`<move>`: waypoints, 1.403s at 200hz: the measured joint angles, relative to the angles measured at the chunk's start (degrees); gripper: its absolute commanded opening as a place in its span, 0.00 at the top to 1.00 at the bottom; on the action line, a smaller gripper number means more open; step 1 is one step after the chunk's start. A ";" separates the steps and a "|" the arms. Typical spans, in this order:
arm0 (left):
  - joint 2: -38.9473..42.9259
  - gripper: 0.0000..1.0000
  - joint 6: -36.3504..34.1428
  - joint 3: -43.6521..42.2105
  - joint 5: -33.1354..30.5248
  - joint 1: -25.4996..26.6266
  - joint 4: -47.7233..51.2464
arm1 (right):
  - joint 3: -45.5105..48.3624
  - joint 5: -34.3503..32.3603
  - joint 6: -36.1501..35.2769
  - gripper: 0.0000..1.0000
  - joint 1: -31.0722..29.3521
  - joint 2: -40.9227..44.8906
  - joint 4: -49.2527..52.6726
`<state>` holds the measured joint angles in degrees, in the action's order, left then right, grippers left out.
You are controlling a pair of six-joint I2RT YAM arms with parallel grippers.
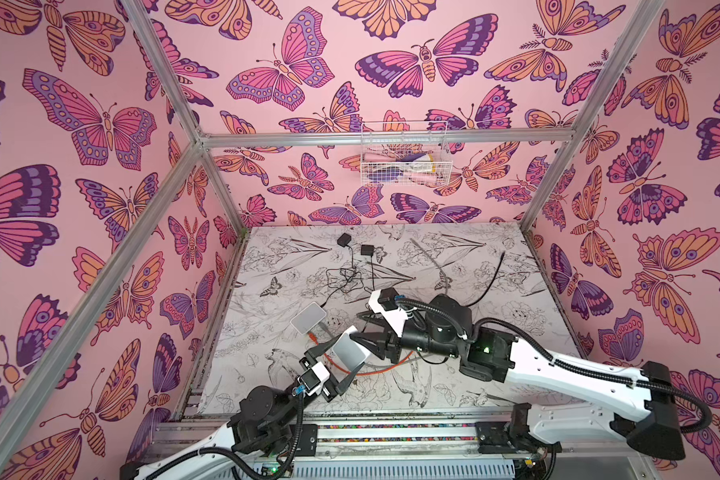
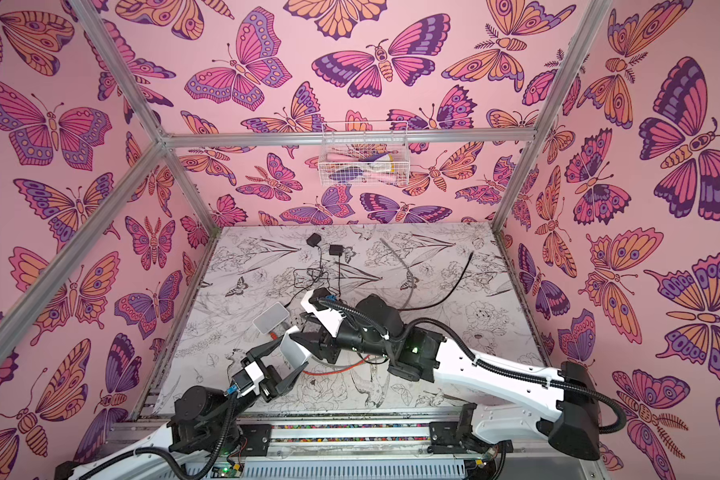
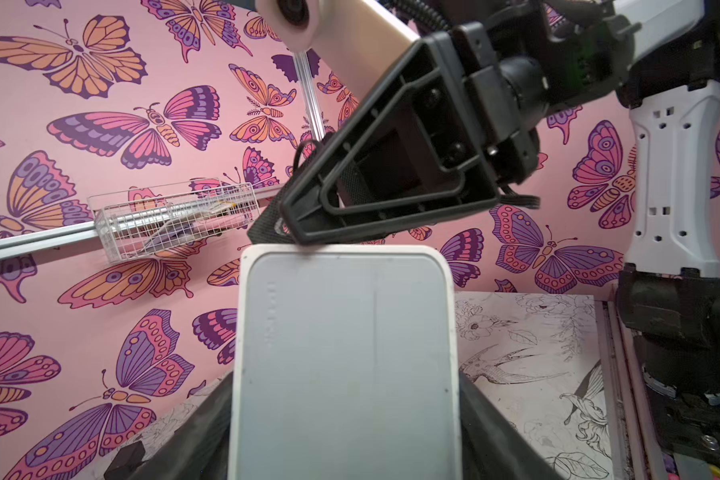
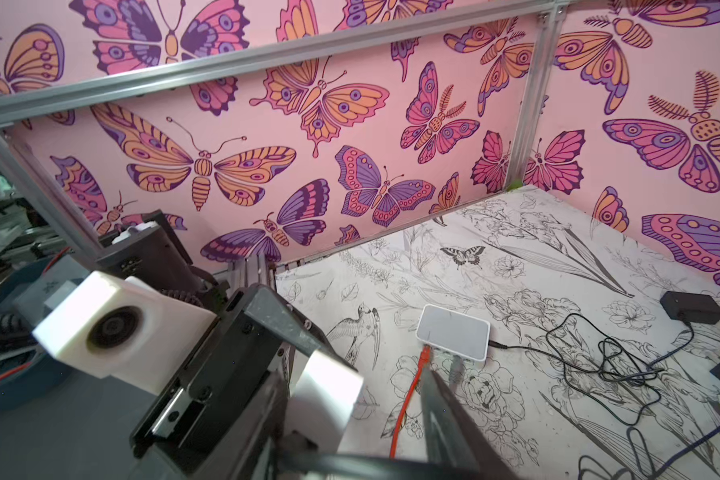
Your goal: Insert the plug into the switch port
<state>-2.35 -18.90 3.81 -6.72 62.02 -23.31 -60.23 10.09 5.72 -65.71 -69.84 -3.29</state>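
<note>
My left gripper [image 1: 341, 362] is shut on a white and grey switch [image 1: 350, 348], held tilted above the table; its fingers press both long sides [image 3: 346, 415]. My right gripper [image 1: 368, 330] stands open at the far edge of that switch [image 4: 329, 386], one finger on either side. A black cable [image 4: 371, 462] crosses between the right fingers toward the held switch. The plug and the port it faces are hidden. A second switch [image 1: 308, 318] lies on the table with an orange cable [image 4: 425, 357] and a grey one [image 4: 456, 370] plugged in.
Two black power adapters [image 1: 344, 240] [image 1: 367, 250] and tangled thin wires [image 1: 346, 278] lie toward the back. A long black cable [image 1: 491, 274] curves on the right. A wire basket [image 1: 404, 160] hangs on the back wall. The orange cable loops under the arms [image 1: 375, 371].
</note>
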 measured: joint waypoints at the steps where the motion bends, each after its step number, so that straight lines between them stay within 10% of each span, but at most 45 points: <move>1: 0.00 1.00 -0.04 0.00 0.04 0.00 -0.04 | -0.15 0.22 -0.04 0.44 0.02 0.02 0.37; 90: -2.29 1.00 -0.72 -0.02 0.09 -0.33 -3.98 | 2.16 10.51 -0.26 0.48 0.04 7.45 7.39; 170: -10.95 1.00 1.62 0.00 0.90 -1.18 -6.27 | 5.22 4.24 0.24 0.73 0.07 9.64 5.33; 280: -11.52 1.00 4.85 0.00 0.94 -1.38 -7.23 | 8.55 -0.63 1.90 0.67 1.07 9.64 -0.33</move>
<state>-13.87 -14.04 3.81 -5.78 60.64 -30.55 -51.68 9.45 7.62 -64.64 -60.20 -3.62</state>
